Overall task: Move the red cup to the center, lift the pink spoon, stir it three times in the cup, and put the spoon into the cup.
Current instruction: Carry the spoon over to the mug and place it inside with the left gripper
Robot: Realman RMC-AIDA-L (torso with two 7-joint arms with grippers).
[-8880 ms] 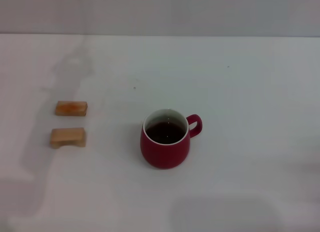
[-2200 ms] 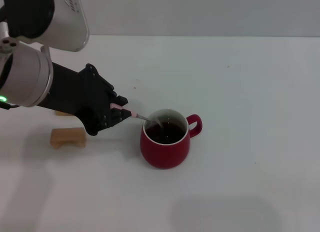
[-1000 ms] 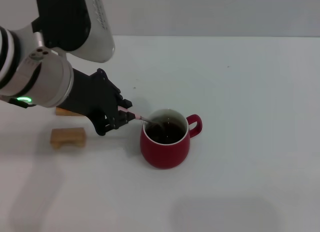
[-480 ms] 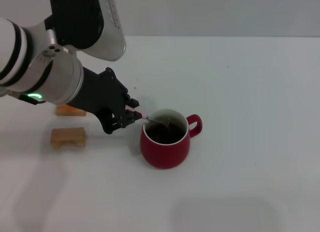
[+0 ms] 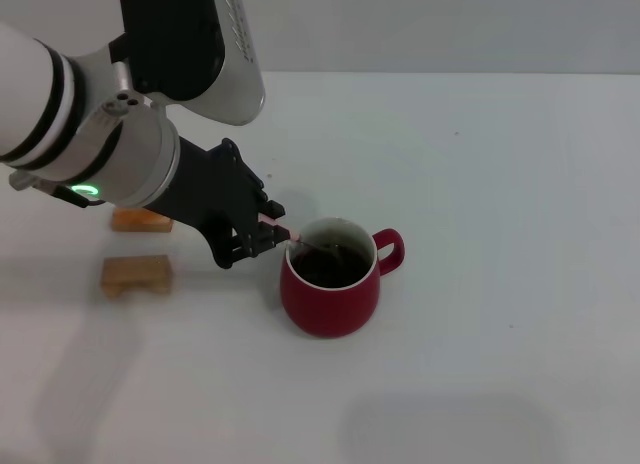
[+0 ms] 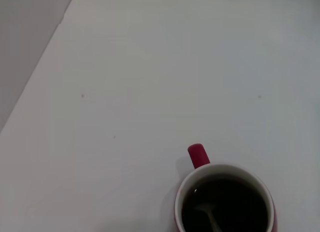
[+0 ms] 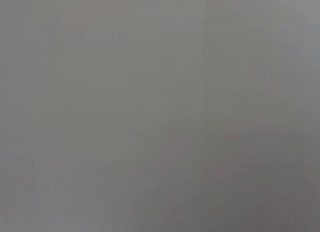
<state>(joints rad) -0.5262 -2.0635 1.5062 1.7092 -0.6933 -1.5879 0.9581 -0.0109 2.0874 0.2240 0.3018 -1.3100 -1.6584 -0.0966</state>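
Observation:
The red cup (image 5: 331, 289) stands at the middle of the white table, handle to the right, with dark liquid inside. It also shows in the left wrist view (image 6: 223, 199). My left gripper (image 5: 268, 230) is just left of the cup's rim, shut on the pink spoon (image 5: 289, 234). The spoon's pink handle sticks out of the fingers and its grey metal end slants over the rim into the liquid (image 6: 210, 216). My right gripper is out of view; its wrist view shows only plain grey.
Two small tan wooden blocks lie at the left of the table: one (image 5: 135, 273) in the open, one (image 5: 140, 220) partly behind my left arm. The table's far edge runs along the top of the head view.
My left arm has come in from the left with the spoon and shifted right toward the cup. The spoon's tip stays in the liquid. The cup has not moved.

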